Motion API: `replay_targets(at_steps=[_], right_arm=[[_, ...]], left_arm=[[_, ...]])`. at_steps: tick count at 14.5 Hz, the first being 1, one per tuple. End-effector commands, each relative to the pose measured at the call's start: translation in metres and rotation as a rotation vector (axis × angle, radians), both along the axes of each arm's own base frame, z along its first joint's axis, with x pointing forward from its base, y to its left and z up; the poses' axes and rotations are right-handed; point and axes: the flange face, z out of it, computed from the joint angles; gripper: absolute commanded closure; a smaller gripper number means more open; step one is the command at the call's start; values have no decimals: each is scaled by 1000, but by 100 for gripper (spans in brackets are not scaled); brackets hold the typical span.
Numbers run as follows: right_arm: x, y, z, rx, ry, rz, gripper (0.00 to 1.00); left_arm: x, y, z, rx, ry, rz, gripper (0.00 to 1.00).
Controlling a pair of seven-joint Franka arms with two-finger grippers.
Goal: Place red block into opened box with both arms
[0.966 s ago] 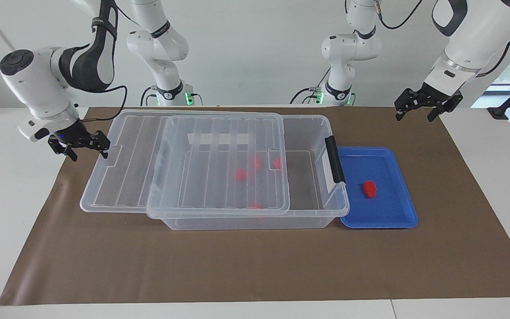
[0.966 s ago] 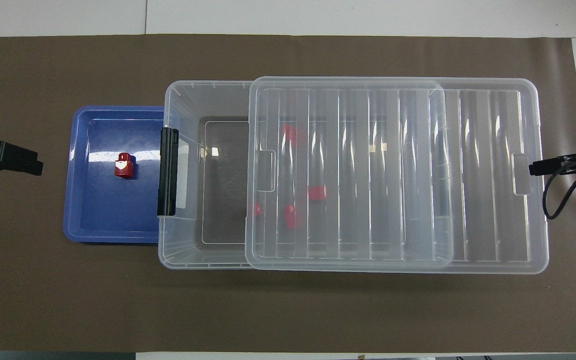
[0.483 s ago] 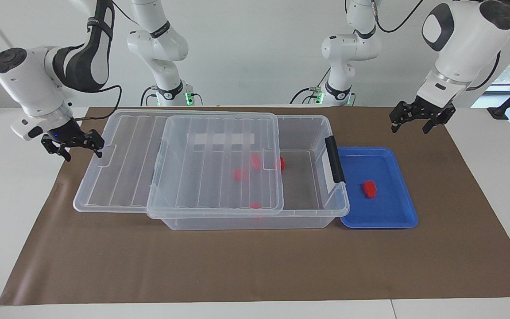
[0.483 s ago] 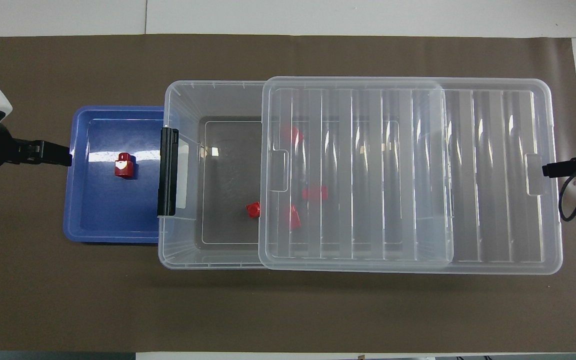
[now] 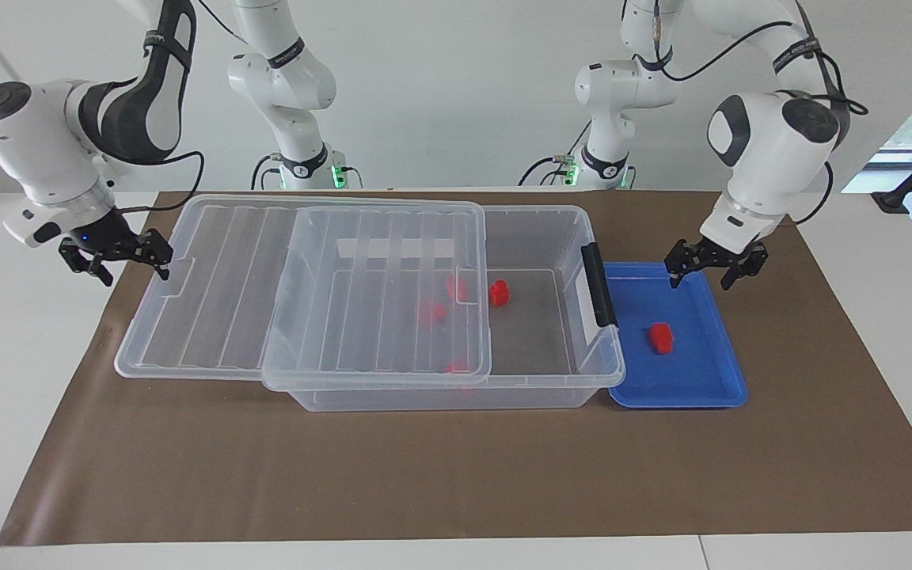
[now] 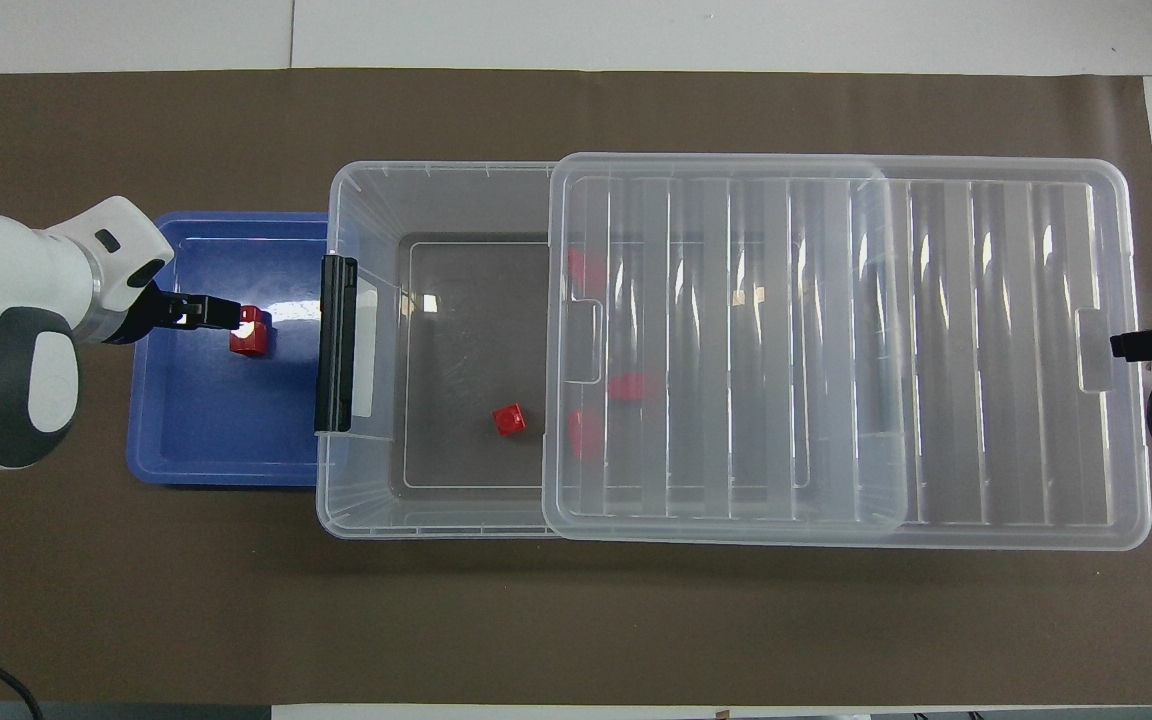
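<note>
Two arms share the job at my table; the box lies mid-table, its lid slid toward the right arm's end so the opening faces the blue tray; my right claw, released, sits at the lid's end tab, still drawing the lid back, I judge, to widen that gap; my left claw, released and empty, hangs over the tray, lined up for the red block lying there; several like blocks already rest inside the box.
</note>
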Motion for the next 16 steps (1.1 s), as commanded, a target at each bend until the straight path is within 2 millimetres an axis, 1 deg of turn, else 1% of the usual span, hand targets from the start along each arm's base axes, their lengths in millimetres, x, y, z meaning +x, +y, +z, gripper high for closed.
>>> replay_targets(at_steps=[1, 2, 3, 4, 6, 8, 9, 10, 11, 12, 13, 14, 15, 16], right_arm=[[-4, -10, 0, -18, -15, 17, 0], [-4, -10, 0, -18, -15, 17, 0], [-5, -11, 0, -18, -14, 17, 0], [-5, -14, 0, -18, -13, 17, 0], [-6, -15, 0, -21, -19, 23, 0], [-6, -18, 0, -22, -19, 30, 0], [-6, -18, 0, -22, -19, 30, 0], [-6, -17, 0, -22, -19, 30, 0], [-6, -16, 0, -20, -16, 30, 0], [-4, -11, 2, -17, -9, 37, 0], [1, -6, 12, -17, -9, 43, 0], [9, 5, 21, -7, 15, 55, 0], [20, 22, 36, -1, 27, 48, 0], [24, 30, 54, 6, 32, 17, 0]], left_arm=[[-11, -6, -39, 6, -48, 11, 0], [-11, -5, -52, 6, -45, 12, 0], [-9, -5, -56, 5, -49, 12, 0], [-9, -5, -65, 5, -42, 12, 0], [-8, -6, -76, 6, -29, 12, 0], [-9, -5, -77, 7, -23, 11, 5], [-11, -5, -79, 7, -19, 14, 15], [-15, -4, -83, 8, -9, 17, 45], [-17, -4, -84, 9, -6, 15, 87], [-16, -2, -82, 9, -6, 12, 100], [-16, -3, -83, 9, -5, 10, 100], [-15, -4, -82, 9, -8, 13, 100], [-14, -3, -79, 8, -11, 15, 100], [-14, -1, -76, 9, -11, 17, 100]])
